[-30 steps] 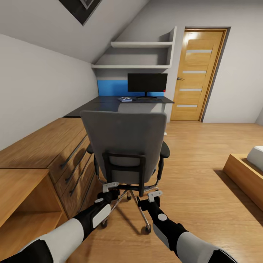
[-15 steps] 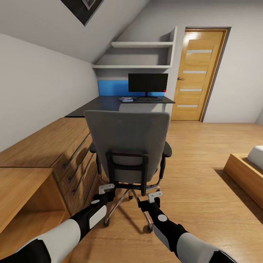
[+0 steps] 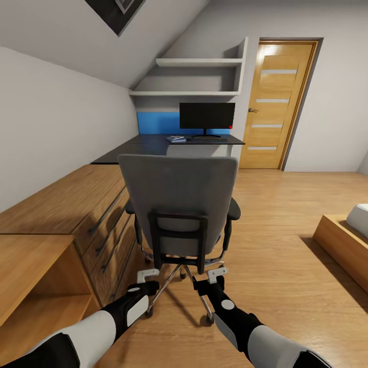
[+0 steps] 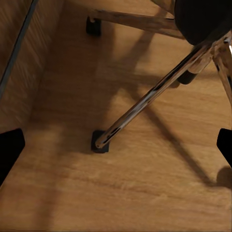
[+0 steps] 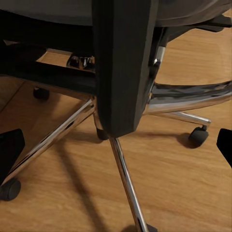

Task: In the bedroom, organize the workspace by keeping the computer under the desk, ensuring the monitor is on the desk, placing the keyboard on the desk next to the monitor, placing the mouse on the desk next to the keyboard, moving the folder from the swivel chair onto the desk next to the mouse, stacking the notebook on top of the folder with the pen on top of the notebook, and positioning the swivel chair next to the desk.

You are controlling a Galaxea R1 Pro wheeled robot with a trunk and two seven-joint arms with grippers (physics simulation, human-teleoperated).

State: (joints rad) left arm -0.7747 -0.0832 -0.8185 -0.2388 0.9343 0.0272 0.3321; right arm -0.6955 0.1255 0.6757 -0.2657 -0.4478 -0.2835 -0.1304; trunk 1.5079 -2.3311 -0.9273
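Note:
The grey swivel chair [image 3: 179, 197] stands in front of me with its back toward me, on the wood floor short of the black desk [image 3: 148, 146]. The monitor [image 3: 207, 116] stands on the desk's far end. Left of its stand lies the blue folder [image 3: 175, 139] with a small grey item on top; keyboard, mouse and pen are too small to tell, and the computer is out of view. My left gripper [image 3: 147, 276] is open, low by the chair's chrome base [image 4: 145, 101]. My right gripper [image 3: 217, 273] is open just behind the chair's black back support [image 5: 123, 67].
A light wood drawer chest [image 3: 76, 204] and an open wooden shelf unit [image 3: 30, 286] run along the left wall, close to the chair. A wooden door [image 3: 276, 102] is at the back right. A bed frame [image 3: 342, 245] sits at the right. Open floor lies between chair and bed.
I have shifted a little back and to the left. My left gripper has since dropped lower and back from the chair; the right gripper has stayed put.

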